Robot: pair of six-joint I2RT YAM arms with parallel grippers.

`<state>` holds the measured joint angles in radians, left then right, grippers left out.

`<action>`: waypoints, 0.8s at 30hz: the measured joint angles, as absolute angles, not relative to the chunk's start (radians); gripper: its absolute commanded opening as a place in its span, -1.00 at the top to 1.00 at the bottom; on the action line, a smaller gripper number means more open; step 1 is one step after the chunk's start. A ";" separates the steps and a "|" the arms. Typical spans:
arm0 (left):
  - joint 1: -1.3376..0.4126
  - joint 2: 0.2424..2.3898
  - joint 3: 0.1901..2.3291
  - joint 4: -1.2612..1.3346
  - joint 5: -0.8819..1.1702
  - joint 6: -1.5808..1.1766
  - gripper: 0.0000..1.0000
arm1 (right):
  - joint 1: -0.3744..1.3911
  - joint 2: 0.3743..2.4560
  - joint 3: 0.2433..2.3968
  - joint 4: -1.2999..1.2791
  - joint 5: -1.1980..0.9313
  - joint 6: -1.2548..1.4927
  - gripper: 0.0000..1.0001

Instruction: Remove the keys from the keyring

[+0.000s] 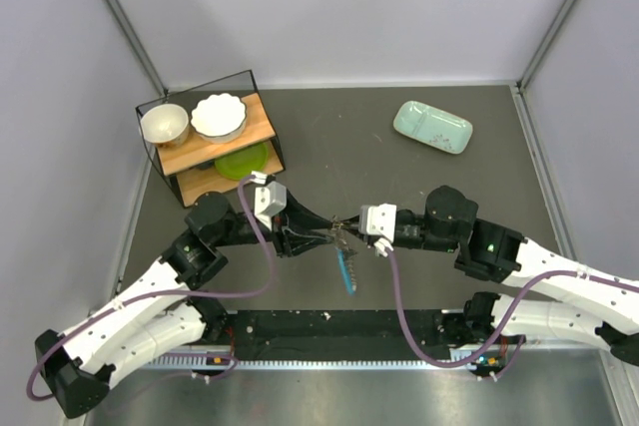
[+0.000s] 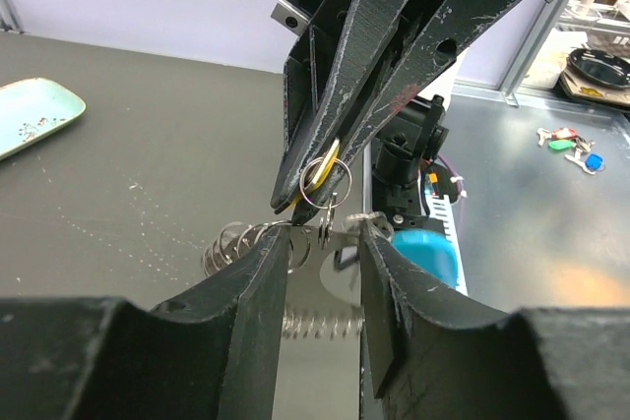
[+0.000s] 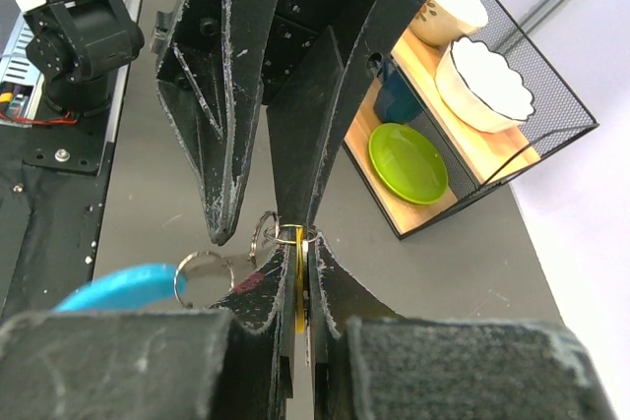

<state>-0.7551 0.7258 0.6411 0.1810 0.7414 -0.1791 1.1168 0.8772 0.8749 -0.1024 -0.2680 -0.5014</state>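
Both grippers meet over the middle of the table. My right gripper [image 1: 347, 229] [image 3: 298, 241] is shut on a thin yellow key [image 3: 298, 287] that hangs on a small split ring [image 3: 281, 235]. My left gripper [image 1: 321, 234] [image 2: 325, 233] is open; a silvery key [image 2: 340, 268] and the coiled wire of the keyring [image 2: 315, 324] lie between its fingers. A long blue tag [image 1: 346, 271] [image 2: 430, 253] [image 3: 118, 287] hangs below the bunch. More silvery rings [image 2: 231, 243] bunch at the left. In the right wrist view one left fingertip [image 3: 295, 213] touches the ring.
A black wire rack [image 1: 262, 97] [image 3: 551, 105] with two bowls and a green plate [image 1: 242, 160] stands at the back left. A pale teal tray [image 1: 432, 127] [image 2: 30, 110] lies at the back right. The arms' black base bar [image 1: 329, 326] runs along the near edge.
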 measured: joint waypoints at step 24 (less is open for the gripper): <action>-0.757 0.770 0.673 0.165 0.766 -0.184 0.44 | 1.116 0.870 0.875 -0.123 -0.263 -0.515 1.00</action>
